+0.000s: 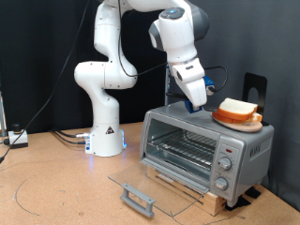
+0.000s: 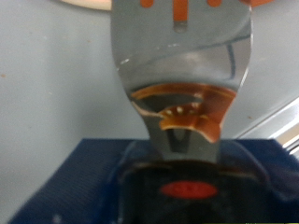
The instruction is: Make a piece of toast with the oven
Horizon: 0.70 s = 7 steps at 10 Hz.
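The silver toaster oven (image 1: 202,145) stands on a wooden board at the exterior view's right. Its glass door (image 1: 141,186) is dropped open, with the grey bar handle (image 1: 138,199) lowest, and the wire rack (image 1: 183,142) inside is bare. Two slices of toast (image 1: 237,112) lie stacked on a round tan plate (image 1: 234,122) on the oven's top. My gripper (image 1: 198,103) hangs just above the oven's top, close beside the plate on its left in the exterior view. It holds a metal spatula. The wrist view is blurred, showing a shiny metal surface (image 2: 182,84) with orange reflections.
The arm's white base (image 1: 105,131) stands to the oven's left. Cables (image 1: 56,136) run from the base off the table's back edge, short of a small box at the exterior view's left edge. A black stand (image 1: 255,89) rises behind the plate. A dark curtain closes the back.
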Tool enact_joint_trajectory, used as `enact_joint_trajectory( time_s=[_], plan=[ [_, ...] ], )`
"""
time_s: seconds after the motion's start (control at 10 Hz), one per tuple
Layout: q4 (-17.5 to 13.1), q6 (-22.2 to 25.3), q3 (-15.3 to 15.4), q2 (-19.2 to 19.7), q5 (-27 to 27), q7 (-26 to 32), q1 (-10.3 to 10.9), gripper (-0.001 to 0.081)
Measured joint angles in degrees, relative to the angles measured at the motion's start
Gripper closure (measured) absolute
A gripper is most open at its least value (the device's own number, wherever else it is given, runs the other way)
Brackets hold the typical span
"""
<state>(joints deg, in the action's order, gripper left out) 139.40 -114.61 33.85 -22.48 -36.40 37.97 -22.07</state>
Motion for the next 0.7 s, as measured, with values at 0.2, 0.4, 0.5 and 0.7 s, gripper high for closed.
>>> enact_joint_trajectory(
  time_s=[0.2,0.4,0.5,0.7],
  plan=[
    [-0.1,1.2,0.0,-0.1,-0.3,-2.1,0.1,0.0411],
    [0.1,1.2,0.1,-0.3,-0.7,-2.3,0.2,0.0411],
    [0.3,0.0,0.2,-0.4,-1.5,-1.9,0.5,0.0411],
    [1.3,-4.6,0.8,-0.5,-3.1,0.0,1.4,0.0411]
  ],
)
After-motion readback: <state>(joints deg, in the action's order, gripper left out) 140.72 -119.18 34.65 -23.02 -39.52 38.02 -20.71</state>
